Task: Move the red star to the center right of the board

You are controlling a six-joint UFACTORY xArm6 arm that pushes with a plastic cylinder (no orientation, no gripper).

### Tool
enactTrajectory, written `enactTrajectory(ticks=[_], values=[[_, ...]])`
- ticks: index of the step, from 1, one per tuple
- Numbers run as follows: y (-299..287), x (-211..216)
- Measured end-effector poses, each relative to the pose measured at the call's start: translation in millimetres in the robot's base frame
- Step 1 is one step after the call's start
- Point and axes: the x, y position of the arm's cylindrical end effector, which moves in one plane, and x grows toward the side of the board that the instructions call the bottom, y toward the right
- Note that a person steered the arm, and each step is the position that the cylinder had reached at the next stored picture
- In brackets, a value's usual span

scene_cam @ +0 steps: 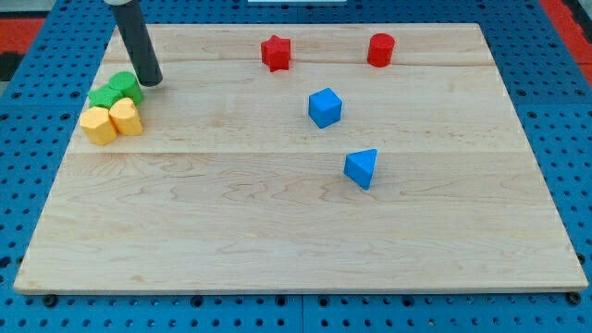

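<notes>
The red star (pixel 276 53) lies near the view's top edge of the wooden board (pixel 296 231), a little left of centre. My tip (pixel 150 81) is at the upper left of the board, far left of the red star, right beside the green blocks (pixel 117 91). A red cylinder (pixel 381 49) stands right of the star near the top. A blue cube (pixel 325 107) lies below and right of the star. A blue triangular block (pixel 362 167) lies lower still.
Two yellow blocks (pixel 111 121) sit against the green ones at the board's left edge. A blue pegboard (pixel 555 111) surrounds the board.
</notes>
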Motion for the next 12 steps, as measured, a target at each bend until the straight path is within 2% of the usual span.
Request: enactTrajectory(ticks=[1, 3, 4, 5, 7, 9, 10, 11, 12], values=[[41, -4], [101, -74], [115, -85], [158, -73], [185, -6], [285, 44], [290, 44], [247, 44], [246, 39]])
